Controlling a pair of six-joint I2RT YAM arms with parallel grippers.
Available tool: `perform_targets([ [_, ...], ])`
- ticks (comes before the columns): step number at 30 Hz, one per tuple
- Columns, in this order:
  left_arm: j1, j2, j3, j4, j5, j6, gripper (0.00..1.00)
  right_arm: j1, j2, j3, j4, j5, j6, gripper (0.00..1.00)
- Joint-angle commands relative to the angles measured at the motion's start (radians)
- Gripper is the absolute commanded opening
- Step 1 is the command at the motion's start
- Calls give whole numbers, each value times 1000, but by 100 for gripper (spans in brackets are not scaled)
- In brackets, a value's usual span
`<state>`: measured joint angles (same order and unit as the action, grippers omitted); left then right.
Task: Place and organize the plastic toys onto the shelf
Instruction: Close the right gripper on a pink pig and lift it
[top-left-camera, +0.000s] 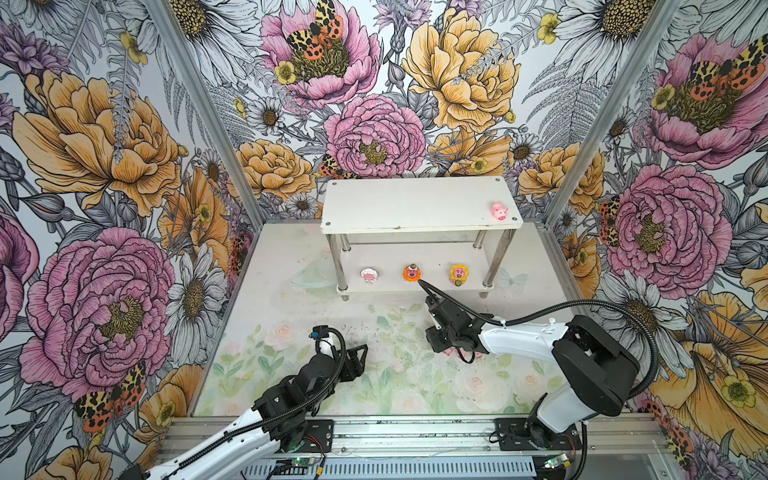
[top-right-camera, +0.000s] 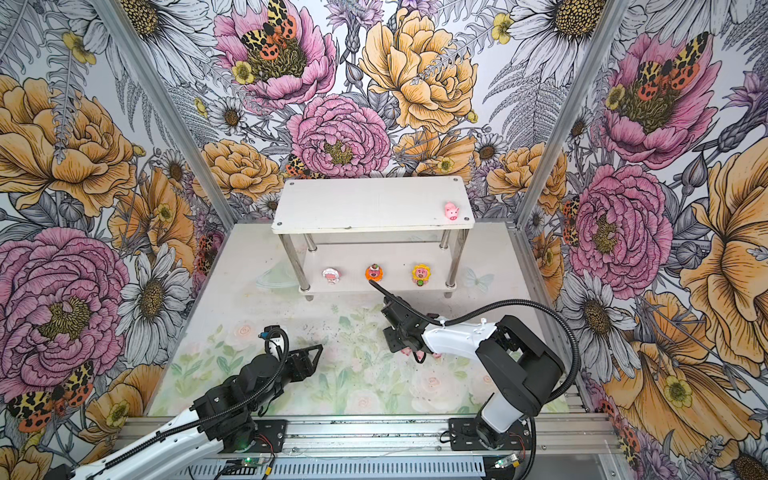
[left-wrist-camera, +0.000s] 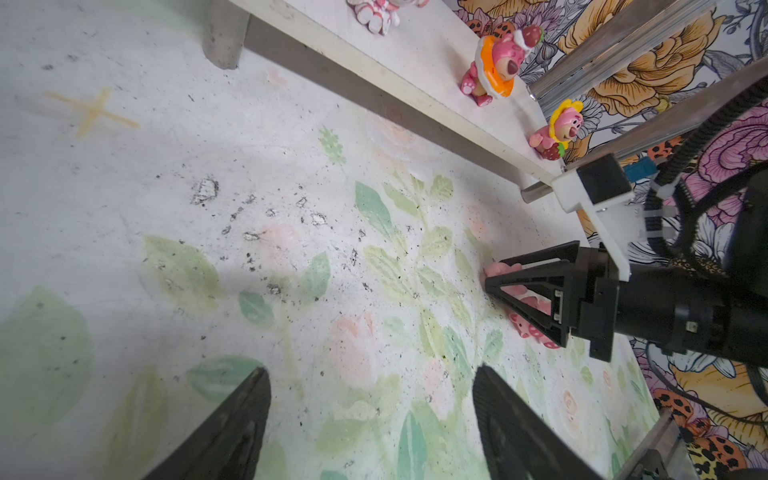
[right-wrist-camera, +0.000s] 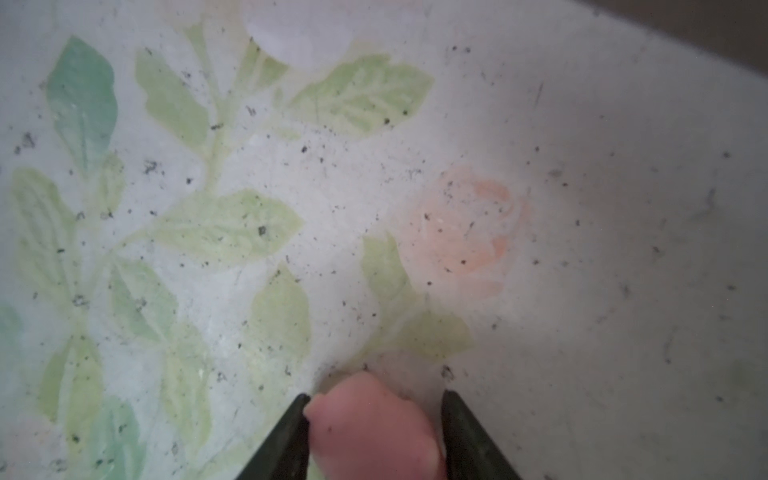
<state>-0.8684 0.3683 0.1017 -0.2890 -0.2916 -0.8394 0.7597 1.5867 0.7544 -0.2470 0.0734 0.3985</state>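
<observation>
Our right tool (right-wrist-camera: 376, 395) straddles a pink pig (right-wrist-camera: 374, 432) lying on the worktop (top-left-camera: 291, 316); we cannot tell whether it squeezes. Our left tool (left-wrist-camera: 370, 370) gapes, released. At upper centre of both top views, the shelf (top-left-camera: 415, 203) carries another pig (top-left-camera: 499, 211) at its top tier's right end and three rimmed figures (top-left-camera: 411, 273) on the tier below.

The walls (top-left-camera: 104, 166) are covered in big drawn flowers — pink, orange and white — with spotted butterflies. Shiny metal posts (top-left-camera: 199, 104) stand in the corners. The floor (top-left-camera: 395, 382) is pale, with faint green leaves and little black specks all over.
</observation>
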Motion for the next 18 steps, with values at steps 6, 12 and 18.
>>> perform_targets([
  [6, 15, -5, -13, 19, 26, -4, 79, -7, -15, -31, 87, 74, 151, 25],
  [12, 22, -4, -13, 28, 34, -3, 80, -7, -45, -81, 92, 118, 361, 16],
  [18, 23, -5, -13, 28, 43, -2, 79, 8, -23, -84, 90, 103, 404, 56],
])
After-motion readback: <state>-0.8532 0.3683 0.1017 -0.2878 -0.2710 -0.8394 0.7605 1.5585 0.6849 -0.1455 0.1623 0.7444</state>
